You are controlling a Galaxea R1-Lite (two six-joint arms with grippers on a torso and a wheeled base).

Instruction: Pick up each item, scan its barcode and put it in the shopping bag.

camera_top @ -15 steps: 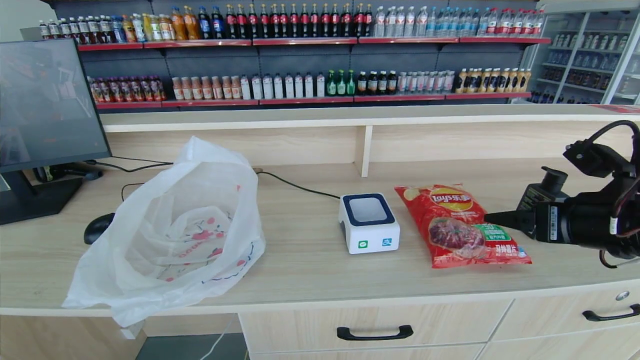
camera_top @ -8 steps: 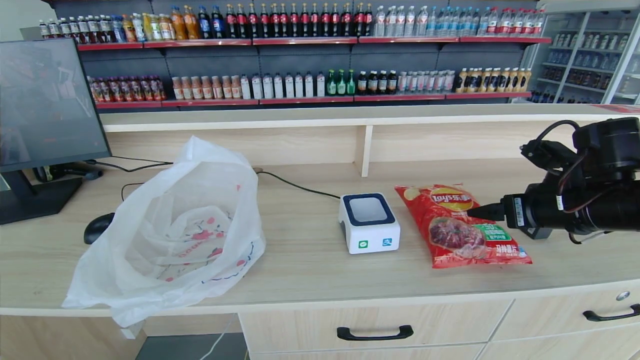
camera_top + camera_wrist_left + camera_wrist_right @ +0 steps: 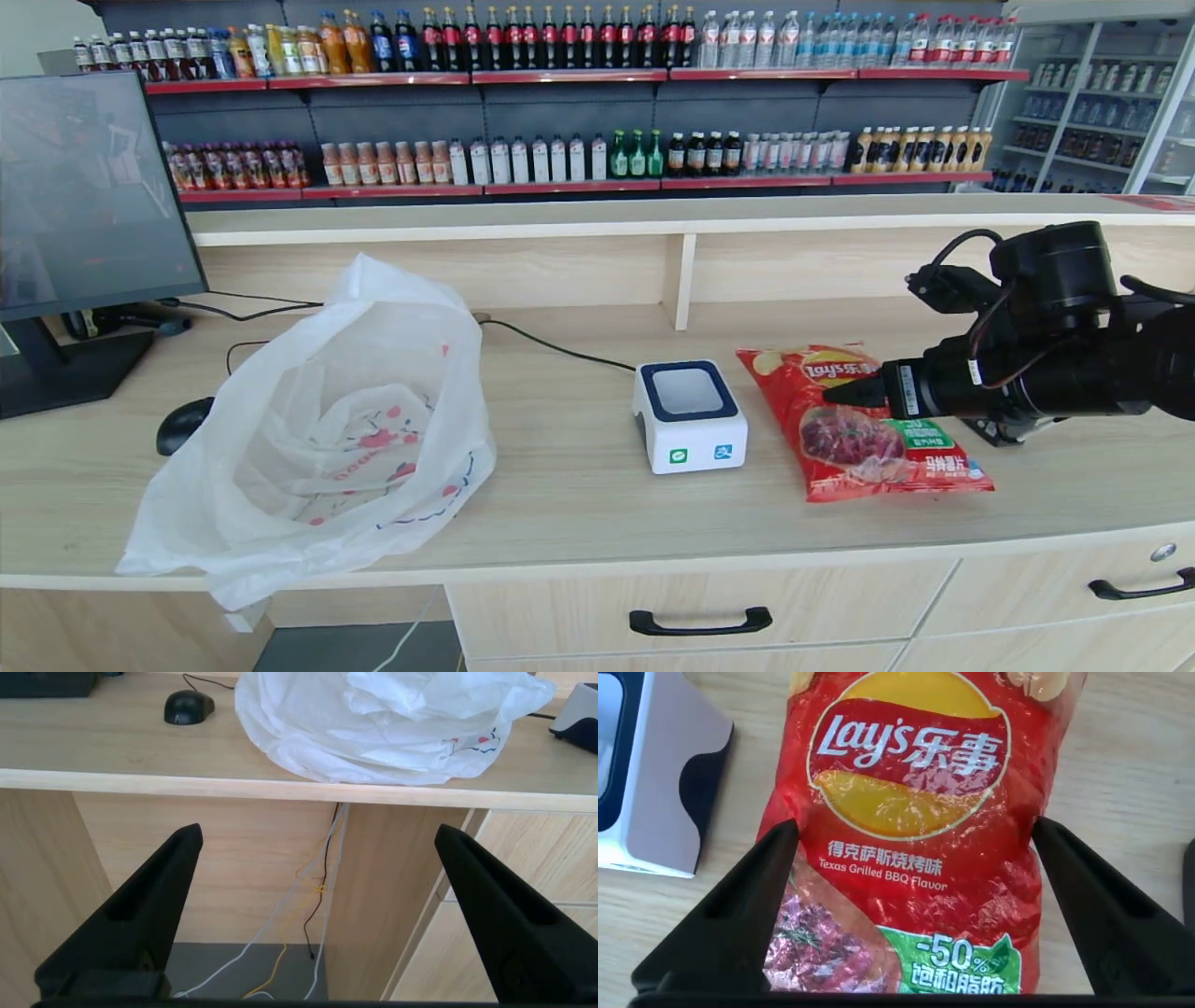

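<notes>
A red chips bag (image 3: 854, 420) lies flat on the wooden counter, right of the white barcode scanner (image 3: 689, 415). My right gripper (image 3: 845, 392) hovers over the bag's middle, pointing left. In the right wrist view its fingers (image 3: 738, 905) stand open on either side of the chips bag (image 3: 906, 812), not touching it, with the scanner (image 3: 645, 793) at the edge. The white shopping bag (image 3: 327, 429) sits open on the counter's left part. My left gripper (image 3: 318, 831) is open and holds nothing, below counter level, with the shopping bag (image 3: 392, 719) above it.
A monitor (image 3: 89, 196) and a black mouse (image 3: 182, 425) stand left of the shopping bag. Cables run along the counter's back. A small black device (image 3: 994, 431) lies behind the right arm. Drawers with black handles (image 3: 700, 621) sit under the counter edge.
My right arm has moved left, carrying the open gripper from the chips bag's right edge to over its middle. The bags and scanner have not moved.
</notes>
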